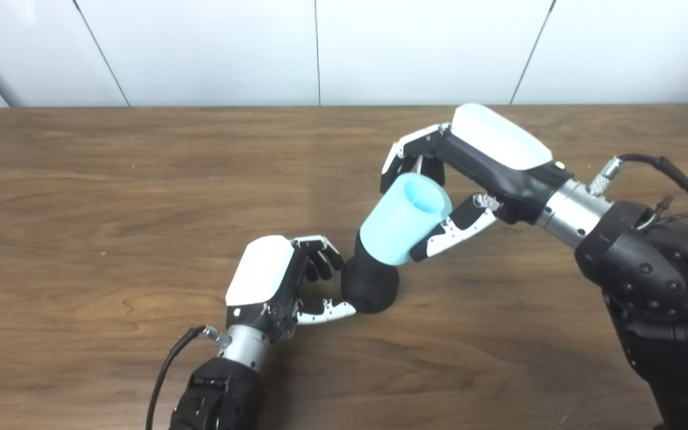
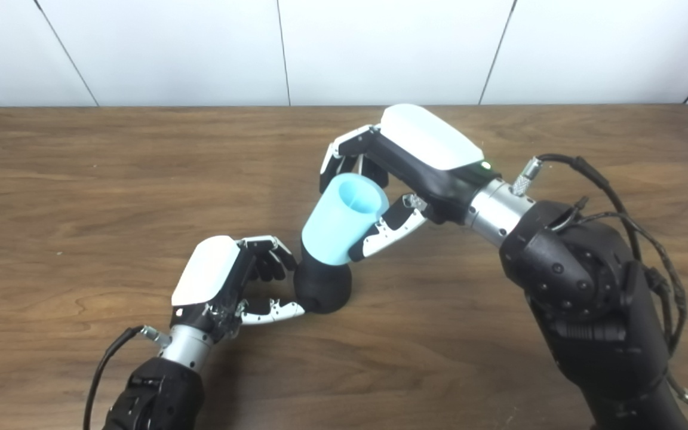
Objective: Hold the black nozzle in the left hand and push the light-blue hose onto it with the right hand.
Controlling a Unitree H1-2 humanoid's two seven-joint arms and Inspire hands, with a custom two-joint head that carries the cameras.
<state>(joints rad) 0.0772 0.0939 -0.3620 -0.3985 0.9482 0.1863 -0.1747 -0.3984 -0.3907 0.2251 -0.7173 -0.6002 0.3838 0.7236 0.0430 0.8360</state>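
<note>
Here the black nozzle (image 1: 371, 286) stands on the wooden bench (image 1: 111, 197), upright; the left hand (image 1: 272, 280) pinches its base between thumb and curled fingers (image 1: 326, 260); the light-blue hose (image 1: 404, 218) sits over its top, clasped by the right hand (image 1: 469, 164), fingers wrapped round it.

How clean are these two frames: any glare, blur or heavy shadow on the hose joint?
Left eye view: sharp, soft even light, faint shadow beside the black nozzle. Right eye view: equally sharp; mild sheen on the light-blue hose, nothing washed out.
</note>
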